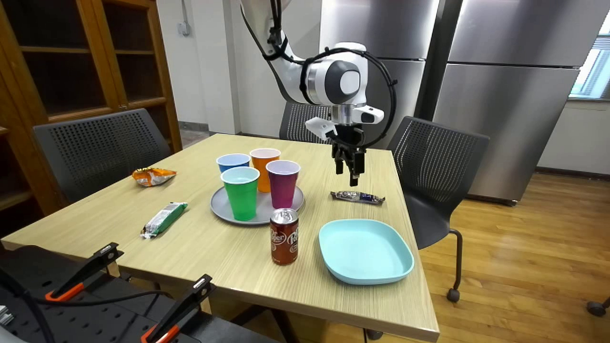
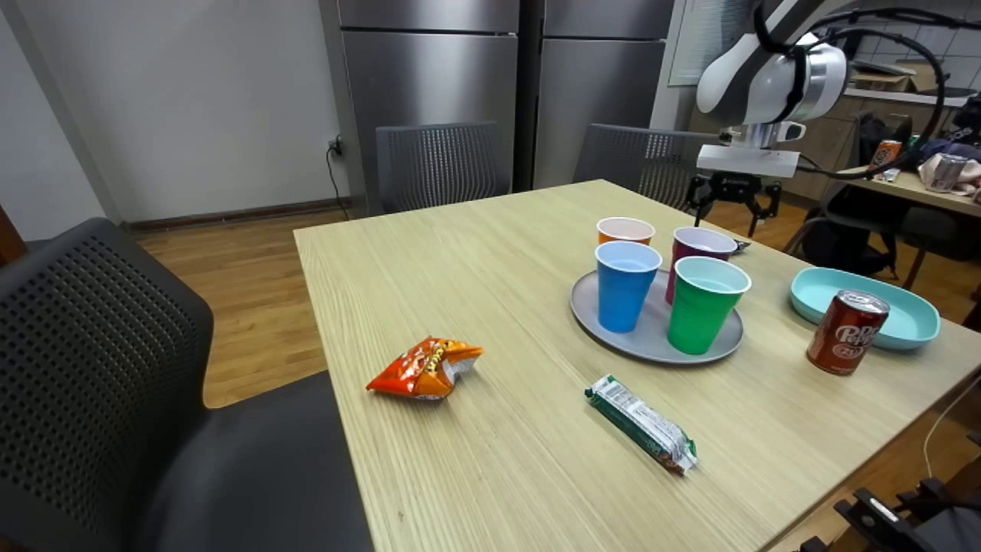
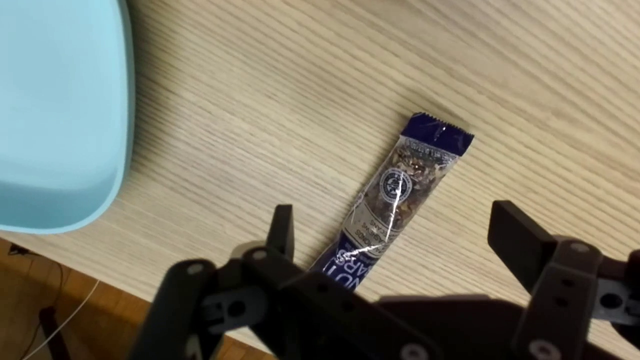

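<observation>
Lengthwise, the nut bar [image 3: 387, 205] slants toward the wrist view's upper right.

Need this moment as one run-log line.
gripper: open, above nut bar | held: nothing | nut bar: flat on table, no contact | nearby: turquoise dish, Dr Pepper can, gray plate with four cups

Glossy plastic-film nut-bar wrapper [image 3: 386, 207], smooth matt tray [image 3: 55, 110] — probably plastic — shiny metal soda can [image 1: 284, 238] and wood-grained tabletop [image 3: 235, 125].

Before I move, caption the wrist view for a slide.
Open Robotiq gripper above wrapped nut bar, turquoise plate upper left.
</observation>
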`<state>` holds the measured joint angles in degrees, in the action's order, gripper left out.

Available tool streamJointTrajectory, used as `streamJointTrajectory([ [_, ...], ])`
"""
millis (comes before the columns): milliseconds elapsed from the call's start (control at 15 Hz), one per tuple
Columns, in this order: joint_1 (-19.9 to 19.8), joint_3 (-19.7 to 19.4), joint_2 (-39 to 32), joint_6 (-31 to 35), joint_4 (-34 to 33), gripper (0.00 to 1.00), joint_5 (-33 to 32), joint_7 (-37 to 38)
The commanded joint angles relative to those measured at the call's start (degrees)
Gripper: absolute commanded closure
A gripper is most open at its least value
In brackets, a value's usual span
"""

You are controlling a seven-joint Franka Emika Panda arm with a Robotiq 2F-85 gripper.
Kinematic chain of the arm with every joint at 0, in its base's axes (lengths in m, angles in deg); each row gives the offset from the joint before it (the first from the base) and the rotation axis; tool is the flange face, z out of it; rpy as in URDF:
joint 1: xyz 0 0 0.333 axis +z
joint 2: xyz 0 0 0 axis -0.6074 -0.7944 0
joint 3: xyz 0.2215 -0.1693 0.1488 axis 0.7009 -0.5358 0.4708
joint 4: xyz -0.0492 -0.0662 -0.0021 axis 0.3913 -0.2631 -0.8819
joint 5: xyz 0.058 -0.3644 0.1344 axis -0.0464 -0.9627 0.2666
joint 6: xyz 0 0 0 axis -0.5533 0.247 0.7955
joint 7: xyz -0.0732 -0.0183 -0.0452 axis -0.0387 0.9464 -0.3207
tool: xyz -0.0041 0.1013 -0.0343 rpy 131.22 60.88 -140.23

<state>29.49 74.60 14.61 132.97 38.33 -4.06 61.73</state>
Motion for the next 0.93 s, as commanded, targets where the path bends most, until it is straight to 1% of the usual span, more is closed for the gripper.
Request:
streamJointTrajectory([
  [0, -0.24, -0.91, -4.35, -3.67, -6.05, 0.0, 1.44, 4.42],
  [533, -0.8, -1.21, -9.29, -7.37, -11.98, 0.0, 1.64, 8.22],
  [867, -1.16, -1.16, -10.83, -8.5, -14.09, 0.0, 1.46, 9.37],
])
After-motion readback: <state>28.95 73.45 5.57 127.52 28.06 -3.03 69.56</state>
